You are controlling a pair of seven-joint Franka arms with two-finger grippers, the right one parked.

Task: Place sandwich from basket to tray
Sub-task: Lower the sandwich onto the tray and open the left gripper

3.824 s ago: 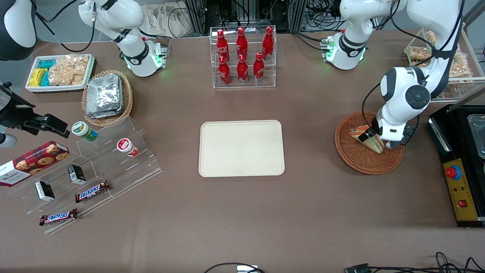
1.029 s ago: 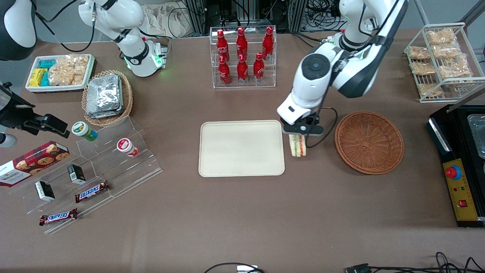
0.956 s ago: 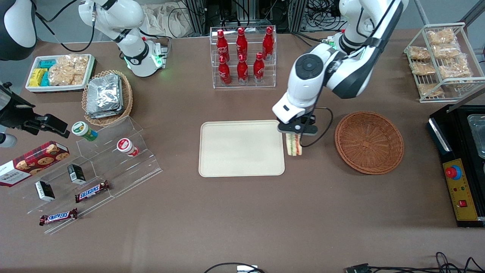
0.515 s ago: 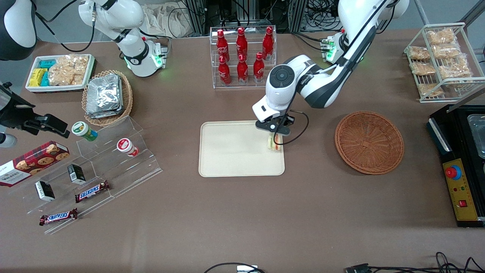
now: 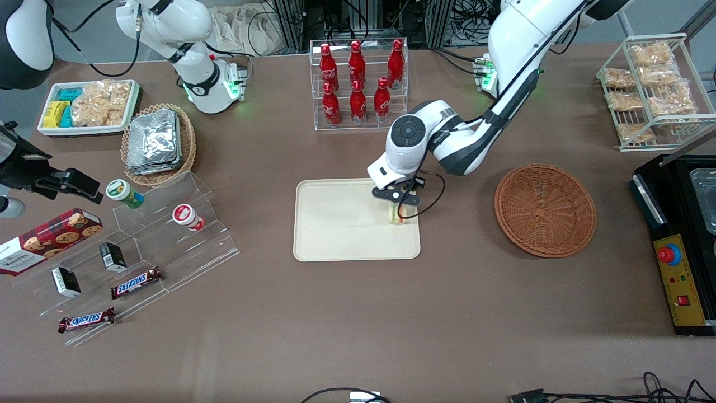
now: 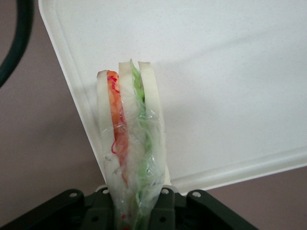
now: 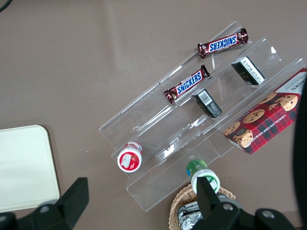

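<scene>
While the gripper [image 5: 400, 210] stays clamped on the sandwich [image 6: 129, 139] mid-frame over the tray [image 5: 335, 224], the basket [image 5: 545, 210] sits empty. You have only lowering and release left.

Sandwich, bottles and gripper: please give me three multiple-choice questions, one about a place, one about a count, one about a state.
1. Where is the sandwich?
A. in the basket
B. over the tray, held
C. on the bare table

2. How many red bottles stand in the clear rack?
A. four
B. six
C. nine

3. What is the gripper doing?
A. open above the basket
B. shut on the sandwich
C. open on the table

Answers:
1 B: it hangs over the tray near the edge toward the basket, which holds nothing.
2 B: six bottles show.
3 B: the wrist view shows the fingers clamping the wrap.
</scene>
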